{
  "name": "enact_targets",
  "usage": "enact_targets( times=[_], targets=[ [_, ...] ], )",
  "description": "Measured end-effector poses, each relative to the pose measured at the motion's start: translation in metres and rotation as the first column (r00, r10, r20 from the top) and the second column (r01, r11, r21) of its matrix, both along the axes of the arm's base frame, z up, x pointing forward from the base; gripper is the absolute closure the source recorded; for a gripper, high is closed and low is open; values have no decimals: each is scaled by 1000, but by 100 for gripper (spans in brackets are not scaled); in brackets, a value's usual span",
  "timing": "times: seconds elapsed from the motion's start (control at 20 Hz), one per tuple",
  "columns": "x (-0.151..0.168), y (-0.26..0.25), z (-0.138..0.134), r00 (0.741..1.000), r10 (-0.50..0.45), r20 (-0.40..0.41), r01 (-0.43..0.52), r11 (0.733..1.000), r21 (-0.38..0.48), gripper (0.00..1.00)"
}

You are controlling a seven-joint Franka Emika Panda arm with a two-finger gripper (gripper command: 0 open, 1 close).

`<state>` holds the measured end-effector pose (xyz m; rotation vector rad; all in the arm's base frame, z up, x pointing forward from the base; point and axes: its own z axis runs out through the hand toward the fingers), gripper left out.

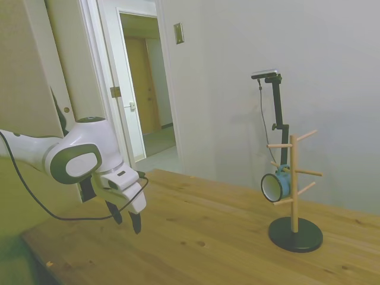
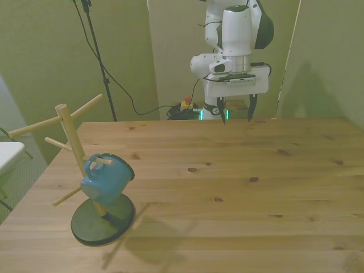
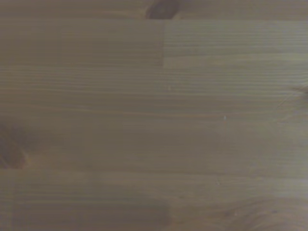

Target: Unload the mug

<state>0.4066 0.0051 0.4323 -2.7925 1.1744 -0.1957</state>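
Risk first, from the side view: the mug (image 1: 276, 185) hangs by its handle on a lower peg of the wooden mug tree (image 1: 294, 202), so if I pull sideways rather than along the peg I expect the tree to tip or drag. The gripper (image 1: 126, 219) hangs well apart from the tree, jaws spread, holding nothing. In the front view the mug (image 2: 106, 180) sits above the tree's dark base; the gripper (image 2: 237, 114) is open wide, touching nothing. Wrist view shows only bare table (image 3: 154, 115).
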Motion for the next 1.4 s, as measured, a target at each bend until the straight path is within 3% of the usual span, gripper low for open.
enact_targets(
  times=[0.1,0.25,0.55,1.0,1.2,1.4],
  targets=[
    [1,-3,-2,1000,6,-2,-6,1000,-19,0],
    [8,-25,9,994,-58,92,62,997,-40,0],
    [14,-76,23,953,-169,250,191,980,-65,0],
    [30,-131,15,892,-228,389,276,959,-70,0],
    [39,-159,17,850,-240,469,316,945,-89,0],
    [49,-194,33,790,-253,558,369,924,-103,0]
  ],
)
